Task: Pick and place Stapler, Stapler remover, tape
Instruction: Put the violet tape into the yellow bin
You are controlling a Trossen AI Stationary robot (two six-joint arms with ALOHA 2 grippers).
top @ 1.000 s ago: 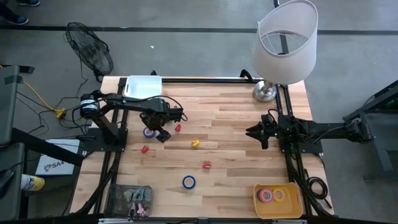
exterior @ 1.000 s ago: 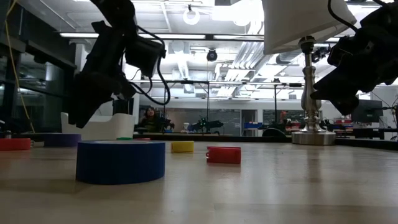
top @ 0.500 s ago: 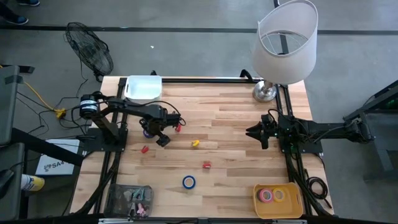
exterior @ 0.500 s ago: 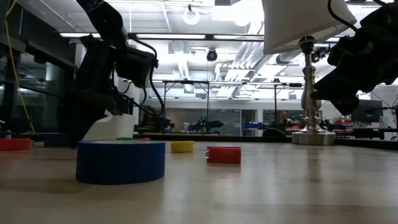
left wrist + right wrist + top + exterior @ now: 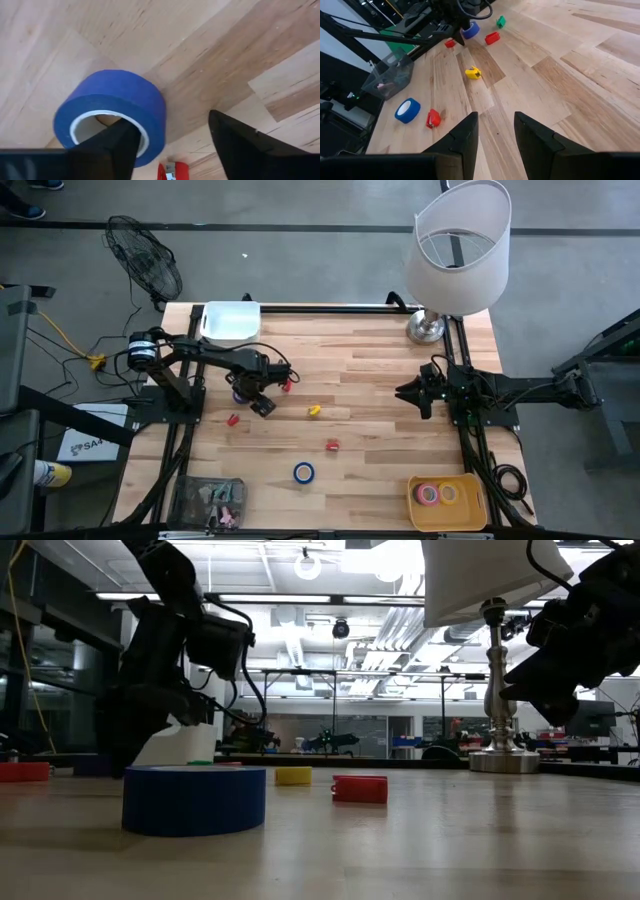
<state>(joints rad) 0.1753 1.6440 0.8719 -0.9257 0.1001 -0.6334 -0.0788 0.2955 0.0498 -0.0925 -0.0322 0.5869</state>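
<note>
1. The left hand [image 5: 252, 392] is low over the counter [image 5: 380, 380], a little in from the left edge and towards the far side. Its fingers [image 5: 105, 147] are spread wide around a blue tape roll [image 5: 112, 112]. One finger is inside the roll's hole and the other is outside the wall, with nothing pinched yet. I take this as the set-up for gripping the roll by its wall, which suits a ring lying flat.

2. From above, the arm hides most of that roll; only a sliver shows beside the hand.

3. A second blue roll [image 5: 304, 472] lies flat near the front edge, around the middle. It is well apart from both hands.

4. Small pieces lie scattered around mid-counter: a yellow one [image 5: 314, 411], a red one [image 5: 332, 445] nearer the front, another red one [image 5: 233, 420] towards the left edge, and a red one [image 5: 286, 385] just beside the left hand. They are too small to tell stapler from remover.

5. A yellow bin [image 5: 447, 502] at the front right corner already holds two rolls, so I take it as the drop spot for tape. A white tray [image 5: 230, 322] sits at the far left corner.

6. The right hand [image 5: 422, 393] waits near the right edge. It is released, with fingers [image 5: 455, 145] apart and nothing between them.
</note>
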